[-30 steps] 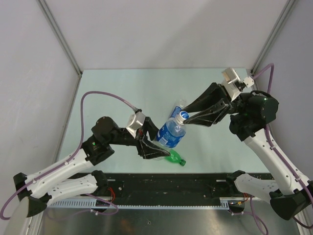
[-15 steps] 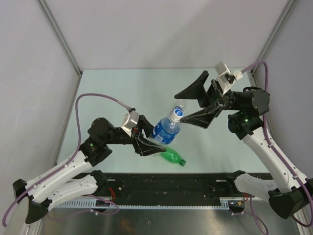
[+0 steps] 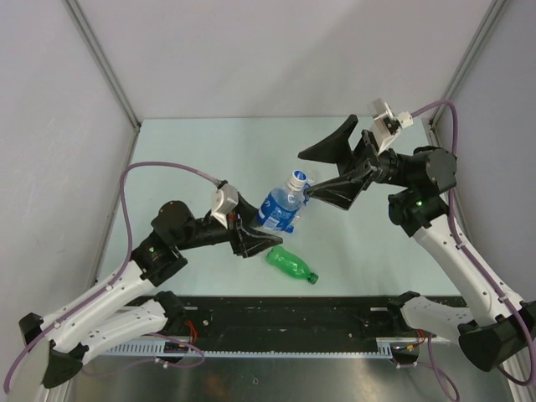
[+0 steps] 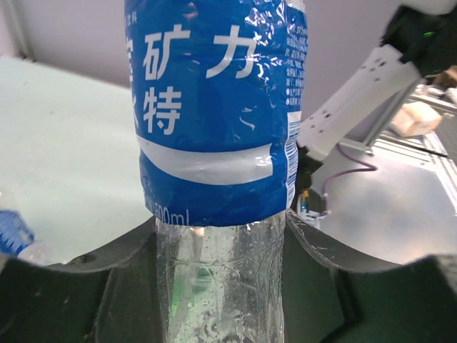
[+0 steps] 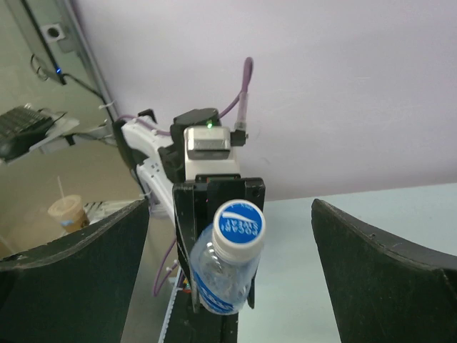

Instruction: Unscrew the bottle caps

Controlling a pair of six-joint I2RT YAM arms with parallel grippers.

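My left gripper (image 3: pixel 265 234) is shut on the clear lower body of a blue-labelled bottle (image 3: pixel 276 209), holding it tilted above the table. The left wrist view shows that bottle (image 4: pixel 214 143) squeezed between both fingers. Its cap (image 3: pixel 296 179), white with a blue top, sits on the neck. My right gripper (image 3: pixel 303 173) is open wide, with a fingertip on each side of the cap and not touching it. In the right wrist view the cap (image 5: pixel 239 223) is centred in the gap. A green bottle (image 3: pixel 287 262) lies on the table with its green cap (image 3: pixel 313 278) on.
A bit of another clear bottle with blue on it (image 4: pixel 13 234) shows at the left edge of the left wrist view. The pale green table (image 3: pixel 193 159) is walled at the back and on both sides. The arms' black base rail (image 3: pixel 285 314) runs along the near edge.
My right gripper has opened wide off the cap and pulled back slightly. The left gripper has carried the bottle a little left and back. The cap is still on the neck.
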